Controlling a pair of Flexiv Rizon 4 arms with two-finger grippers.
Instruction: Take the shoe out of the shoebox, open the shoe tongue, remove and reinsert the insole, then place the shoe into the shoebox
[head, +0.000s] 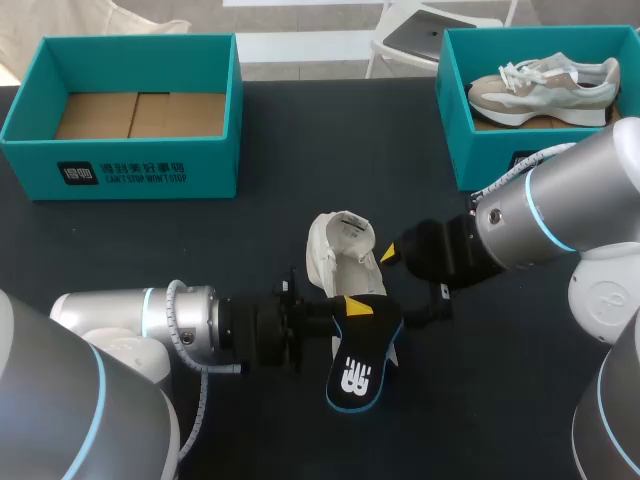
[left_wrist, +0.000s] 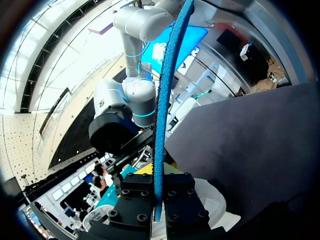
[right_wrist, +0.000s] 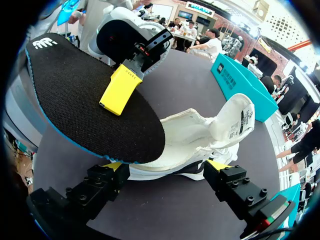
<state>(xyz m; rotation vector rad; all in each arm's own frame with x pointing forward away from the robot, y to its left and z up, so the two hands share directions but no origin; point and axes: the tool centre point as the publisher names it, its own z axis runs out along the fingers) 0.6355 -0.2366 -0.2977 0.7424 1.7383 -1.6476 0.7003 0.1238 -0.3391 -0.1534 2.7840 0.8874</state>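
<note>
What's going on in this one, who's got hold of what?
The right gripper is shut on the white shoe, holding it by its sides on the table with the tongue pulled open. The left gripper pinches the black insole, one end of which sits at the shoe's opening while the rest sticks out. A second shoe lies in the teal shoebox at the far right.

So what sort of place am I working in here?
Probably a shoe-handling test bench: dark table, teal shoebox, second shoebox holding a sneaker, white shoe with its insole drawn out.
</note>
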